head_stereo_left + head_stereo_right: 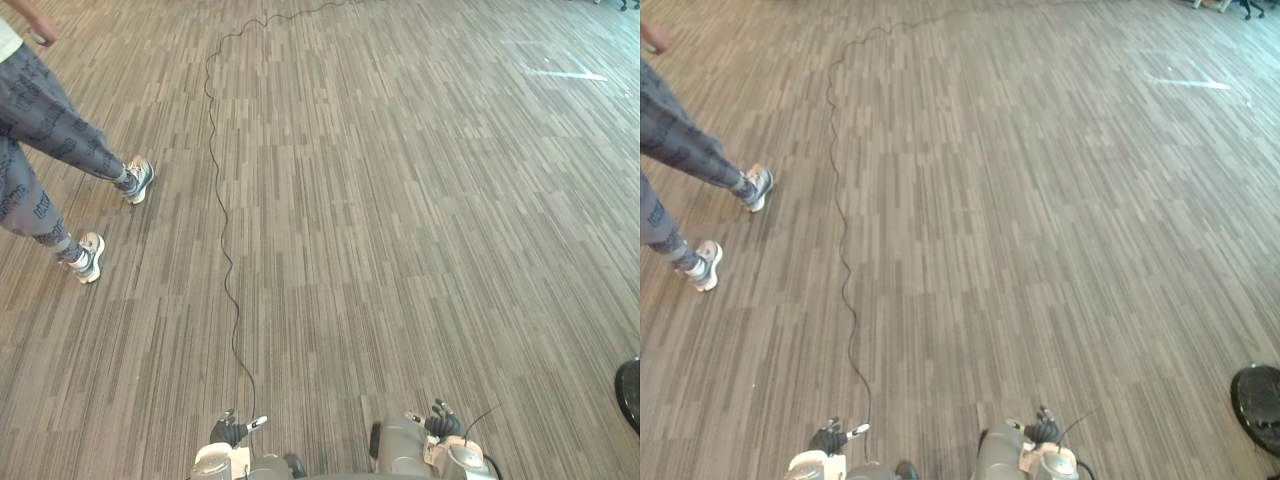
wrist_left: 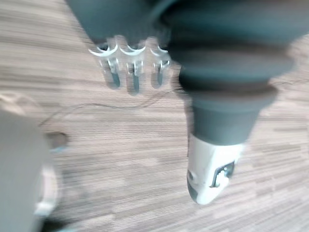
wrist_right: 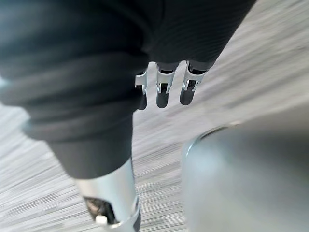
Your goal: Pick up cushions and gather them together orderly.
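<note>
Two hands empty, fingers loose: left hand (image 2: pixel 133 72), right hand (image 3: pixel 163 94); person (image 1: pixel 40 130) on striped floor (image 1: pixel 400 200).

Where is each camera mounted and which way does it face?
Left eye view: on the head, looking down at striped carpet; left hand and right hand at the bottom edge.
Right eye view: beside it, same scene; both share a person at left and a dark round object at right.
Left wrist view: on the left wrist, along its open fingers toward carpet.
Right wrist view: on the right wrist, likewise, fingers open.
</note>
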Tool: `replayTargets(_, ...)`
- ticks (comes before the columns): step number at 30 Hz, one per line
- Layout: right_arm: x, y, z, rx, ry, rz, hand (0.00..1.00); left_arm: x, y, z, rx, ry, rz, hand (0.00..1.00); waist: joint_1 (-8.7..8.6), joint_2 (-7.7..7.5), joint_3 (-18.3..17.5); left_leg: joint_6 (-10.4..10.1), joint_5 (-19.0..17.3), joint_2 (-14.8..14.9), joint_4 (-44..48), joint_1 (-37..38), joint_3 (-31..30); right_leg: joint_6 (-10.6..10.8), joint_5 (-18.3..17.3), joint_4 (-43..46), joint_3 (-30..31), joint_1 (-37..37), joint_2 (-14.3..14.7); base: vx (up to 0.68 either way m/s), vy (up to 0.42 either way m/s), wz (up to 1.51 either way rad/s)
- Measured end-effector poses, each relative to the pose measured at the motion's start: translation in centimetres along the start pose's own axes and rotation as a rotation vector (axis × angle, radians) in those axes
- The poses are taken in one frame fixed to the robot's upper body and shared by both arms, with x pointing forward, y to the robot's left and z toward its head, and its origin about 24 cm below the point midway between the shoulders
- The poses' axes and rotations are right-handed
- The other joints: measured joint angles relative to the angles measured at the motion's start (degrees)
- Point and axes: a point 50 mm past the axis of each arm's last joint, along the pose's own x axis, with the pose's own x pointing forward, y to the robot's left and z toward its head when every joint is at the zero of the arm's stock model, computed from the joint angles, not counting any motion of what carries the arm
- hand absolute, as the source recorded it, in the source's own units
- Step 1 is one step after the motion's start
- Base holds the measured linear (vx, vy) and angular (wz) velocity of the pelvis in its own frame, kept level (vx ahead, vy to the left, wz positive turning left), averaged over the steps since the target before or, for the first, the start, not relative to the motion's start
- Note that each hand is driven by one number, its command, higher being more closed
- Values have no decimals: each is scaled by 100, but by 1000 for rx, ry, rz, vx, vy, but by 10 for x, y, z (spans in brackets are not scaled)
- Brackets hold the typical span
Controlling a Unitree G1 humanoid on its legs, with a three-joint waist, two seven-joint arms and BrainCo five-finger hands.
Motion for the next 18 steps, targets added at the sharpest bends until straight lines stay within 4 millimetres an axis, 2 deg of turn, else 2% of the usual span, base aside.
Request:
replayTargets(1, 3, 3, 9, -5, -27, 11, 0, 1, -2, 4, -2, -12, -5, 0, -87, 26, 45, -1, 0, 18, -122, 170, -43, -13, 464, -1315, -131, -210, 108, 549, -133, 51)
replayTargets(2, 3, 6, 10, -8, -29, 19, 0, 1, -2, 6, -2, -19, -5, 0, -129, -74, 88, -39, 2, -92, -281, 435, -145, 11, 1131, -2638, -91, -179, 186, 577, -153, 51)
replayTargets(3, 3, 7, 9, -9, -22, 20, 0, 1, -2, 6, -2, -18, -4, 0, -131, -140, 99, -151, 10, -143, -316, 517, -182, 14, 1301, -2981, -54, -176, 184, 627, -199, 43)
replayTargets(4, 3, 5, 7, -18, -14, 19, 0, 0, -1, -1, -6, 2, 2, 0, -156, -249, 108, -435, -90, -233, -390, 929, -388, -230, 2148, -3109, 269, -177, 256, 793, -252, 8)
replayTargets(5, 6, 0, 17, -25, -40, 5, 0, -2, -10, -7, -29, 22, -13, 0, -151, 54, 105, -539, -28, -11, -416, 1117, -456, -406, 2141, -2306, 355, -429, 404, 798, -268, -4)
replayTargets(6, 7, -4, 21, -25, -51, -5, 0, -3, -13, -8, -38, 26, -18, 0, -148, 182, 98, -691, 74, 108, -322, 1143, -519, -464, 1801, -1892, 330, -540, 485, 670, -241, -23)
replayTargets(7, 8, -8, 23, -24, -55, -15, 0, -3, -15, -8, -38, 26, -23, 0, -135, 229, 98, -741, 164, 196, -123, 1117, -573, -462, 1599, -1649, 286, -573, 529, 506, -270, -7)
replayTargets(8, 8, -10, 21, -2, -44, -26, 0, -3, -17, -8, -51, 26, -25, 0, -129, 286, 124, -813, 394, 565, 1170, 683, -844, -498, 1095, -1339, 178, -431, 586, 604, -316, 7)
replayTargets(9, 6, -12, 15, 6, -21, -36, 0, -4, -20, -9, -68, 30, -28, 0, -130, 345, 164, -879, 1092, 1027, 2869, -5, -1145, -548, 833, -1455, 86, -16, 740, 584, -291, 12)
replayTargets(10, 6, -12, 14, 5, -16, -38, 0, -4, -21, -9, -72, 30, -29, 0, -124, 355, 166, -882, 1133, 1125, 3316, -186, -1168, -545, 779, -1494, 69, 96, 791, 681, -250, 7)
replayTargets(11, 1, -10, 1, 15, 13, -37, 0, -3, -18, 1, -107, -11, -17, 0, -27, 288, 200, -868, 899, 1583, 5031, -956, -1006, -738, 529, -1667, 60, 798, 939, 561, -174, 0)
replayTargets(12, -1, -5, -3, 27, 18, -32, 0, -2, -16, 5, -114, -31, -11, 0, 9, 218, 218, -837, 738, 1651, 5314, -1214, -831, -771, 372, -1758, 64, 1154, 937, 691, -190, 3)
replayTargets(14, -6, 2, -9, 57, 22, -20, 0, -2, -17, 13, -137, -72, -12, 0, 69, 78, 203, -605, 431, 1648, 5050, -1841, -362, -761, 139, -2214, 127, 1834, 938, 614, -123, 2)
replayTargets(16, -6, 2, -8, 66, 18, -20, 0, -2, -17, 17, -149, -93, -13, 0, 154, 66, 167, -511, 280, 1514, 4457, -2267, -147, -700, 90, -2524, 229, 2222, 945, 491, -36, -19)
replayTargets(17, -5, 1, -8, 74, 20, -27, 0, -2, -17, 20, -157, -106, -14, 0, 188, 50, 168, -526, 276, 1222, 3436, -2491, -163, -555, 133, -2767, 307, 2538, 914, 436, 22, -41)
replayTargets(18, -5, 0, -9, 78, 28, -33, 0, -2, -18, 21, -172, -112, -13, 0, 248, 54, 163, -627, 435, 849, 1980, -2585, -310, -493, 118, -3046, 451, 2834, 888, 560, 40, -44)
